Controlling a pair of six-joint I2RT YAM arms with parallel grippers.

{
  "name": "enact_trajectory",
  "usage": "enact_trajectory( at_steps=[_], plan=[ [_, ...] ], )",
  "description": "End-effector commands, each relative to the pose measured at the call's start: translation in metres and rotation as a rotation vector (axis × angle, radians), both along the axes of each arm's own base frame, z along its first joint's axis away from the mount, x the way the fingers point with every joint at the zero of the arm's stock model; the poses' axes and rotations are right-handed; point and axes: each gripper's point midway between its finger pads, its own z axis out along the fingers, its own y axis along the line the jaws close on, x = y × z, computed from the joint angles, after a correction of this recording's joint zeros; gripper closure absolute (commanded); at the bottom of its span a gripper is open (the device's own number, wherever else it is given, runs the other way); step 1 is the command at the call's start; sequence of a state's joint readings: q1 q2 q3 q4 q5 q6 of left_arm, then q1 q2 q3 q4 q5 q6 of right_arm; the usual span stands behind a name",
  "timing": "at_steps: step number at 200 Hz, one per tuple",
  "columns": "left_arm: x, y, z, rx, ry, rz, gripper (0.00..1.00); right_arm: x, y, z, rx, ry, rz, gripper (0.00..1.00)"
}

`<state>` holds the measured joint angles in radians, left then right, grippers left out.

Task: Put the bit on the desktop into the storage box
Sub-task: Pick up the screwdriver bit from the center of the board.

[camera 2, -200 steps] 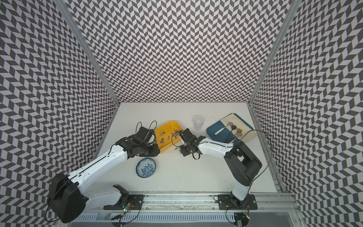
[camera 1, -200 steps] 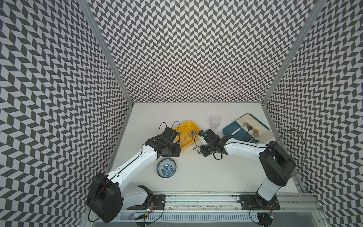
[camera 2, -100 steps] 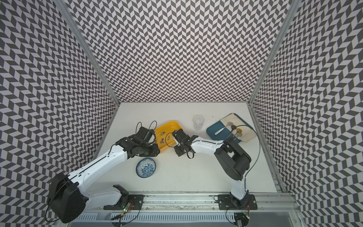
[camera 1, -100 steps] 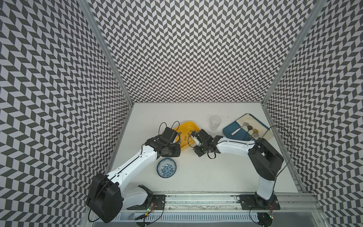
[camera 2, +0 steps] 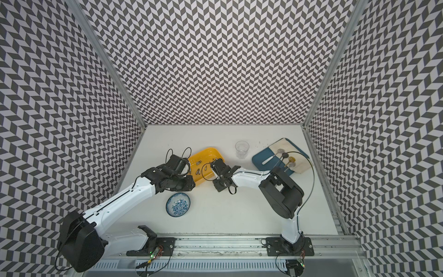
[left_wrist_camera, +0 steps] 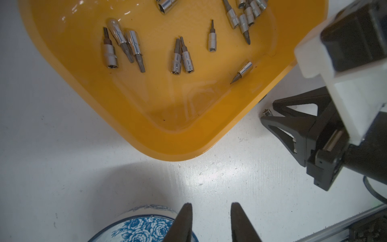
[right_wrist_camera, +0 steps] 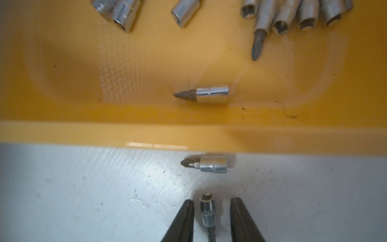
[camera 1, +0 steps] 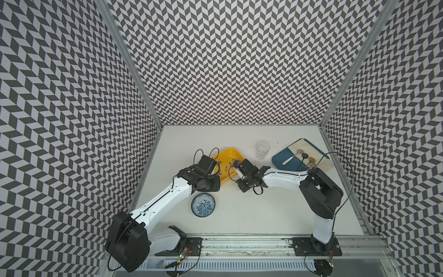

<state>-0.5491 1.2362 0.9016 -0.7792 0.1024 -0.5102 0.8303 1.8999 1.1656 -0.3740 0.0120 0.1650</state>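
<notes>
Nearer the storage box (right_wrist_camera: pixel 104 134) wall now, straddles light, slick, rigid bit (right_wrist_camera: pixel 207 213) with narrowed, unclamped right gripper (right_wrist_camera: pixel 211 201); should pinch mid-body.

Both top views: bright, even overhead light; the white worktop (camera 1: pixel 251 215) carries only soft, faint shadows; focus sharp throughout. Left wrist view: crisp, with a glare patch on the worktop and sheen on the storage box (left_wrist_camera: pixel 167 136). Right wrist view: soft focus, storage box rim smeared, far bits (right_wrist_camera: pixel 293 18) blurred.
</notes>
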Motion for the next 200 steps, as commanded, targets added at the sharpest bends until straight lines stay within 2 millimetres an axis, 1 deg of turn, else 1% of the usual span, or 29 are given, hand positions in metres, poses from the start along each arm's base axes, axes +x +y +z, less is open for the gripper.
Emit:
enact_trajectory(
  at_steps=[1, 28, 65, 81, 96, 130, 152, 168, 176, 186, 200],
  plan=[
    [0.0, 0.001, 0.004, -0.008, -0.015, -0.003, 0.65, 0.002, 0.006, -0.005, -0.009, -0.003, 0.004, 0.75],
    [0.0, 0.002, 0.005, -0.01, -0.02, -0.003, 0.65, 0.0, 0.005, -0.008, -0.014, 0.015, 0.006, 0.88],
    [-0.002, 0.002, 0.004, -0.012, -0.018, -0.005, 0.65, -0.001, 0.005, 0.004, -0.002, 0.004, 0.001, 0.98],
    [-0.002, 0.003, 0.005, -0.013, -0.018, -0.001, 0.65, 0.001, 0.006, 0.017, 0.014, -0.009, -0.007, 1.0],
    [-0.002, 0.003, 0.004, -0.014, -0.017, -0.002, 0.65, 0.003, 0.008, 0.036, 0.039, -0.025, -0.018, 1.0],
    [-0.005, 0.003, 0.002, -0.015, -0.008, -0.005, 0.65, 0.006, 0.012, 0.091, 0.136, -0.084, -0.038, 1.0],
    [-0.007, 0.005, 0.002, -0.014, -0.011, -0.004, 0.65, 0.018, 0.018, 0.119, 0.171, -0.122, -0.055, 1.0],
    [-0.009, 0.006, 0.003, -0.014, -0.008, -0.004, 0.65, 0.028, 0.032, 0.131, 0.213, -0.116, -0.024, 1.0],
    [-0.01, 0.006, 0.003, -0.013, -0.007, -0.003, 0.65, 0.034, 0.039, 0.134, 0.226, -0.11, -0.009, 1.0],
    [-0.012, 0.007, 0.004, -0.013, -0.004, 0.001, 0.65, 0.042, 0.049, 0.135, 0.23, -0.109, 0.012, 1.0],
    [-0.012, 0.008, 0.005, -0.015, -0.009, 0.006, 0.65, 0.056, 0.062, 0.129, 0.227, -0.109, 0.029, 1.0]
  ],
)
